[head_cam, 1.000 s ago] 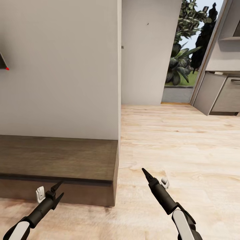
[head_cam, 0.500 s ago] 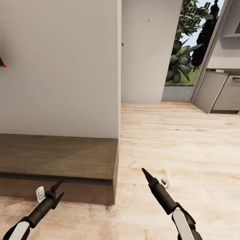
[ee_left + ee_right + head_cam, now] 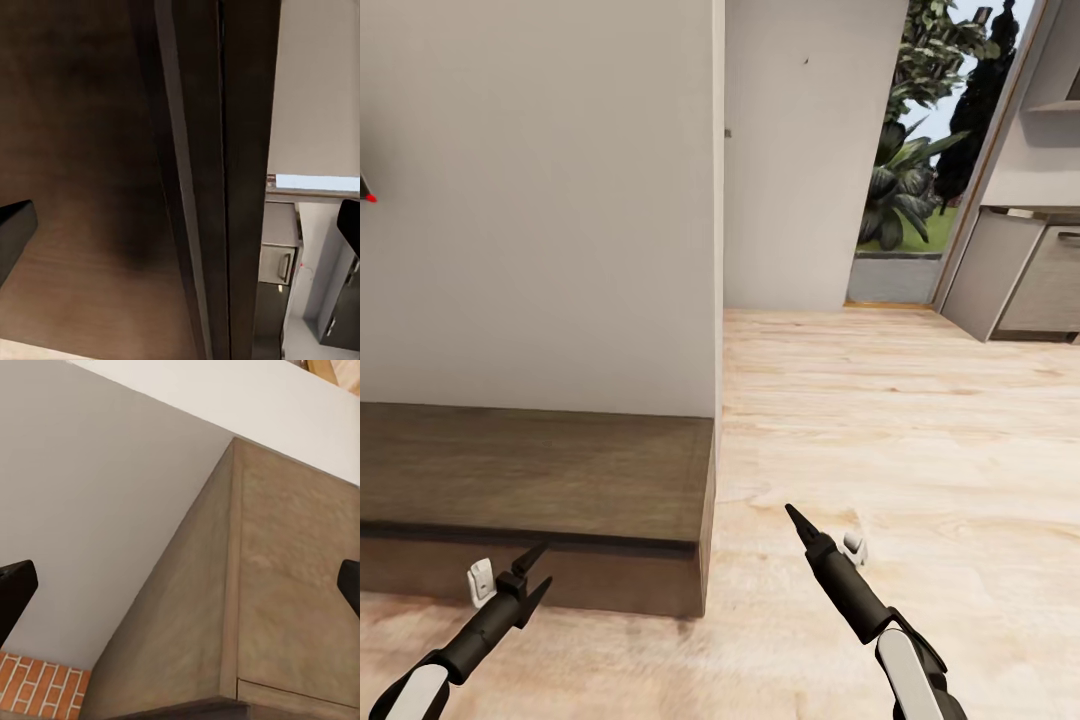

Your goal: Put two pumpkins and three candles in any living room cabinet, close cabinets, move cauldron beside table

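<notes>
Left gripper (image 3: pixel 538 573): black fingers apart, empty, poised before the front face of the long, low, dark brown wood cabinet (image 3: pixel 560 475), which stands closed against the pale grey wall (image 3: pixel 540 200). Right gripper (image 3: pixel 796 517): fingers apart in the wrist view, empty, above the light wooden plank floor (image 3: pixel 880 420). Grey kitchen units (image 3: pixel 1020 280) stand beyond.

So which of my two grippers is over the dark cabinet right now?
The left gripper: its fingers overlap the cabinet's front edge. The right gripper hangs over bare wooden floor, past the cabinet's end.
</notes>
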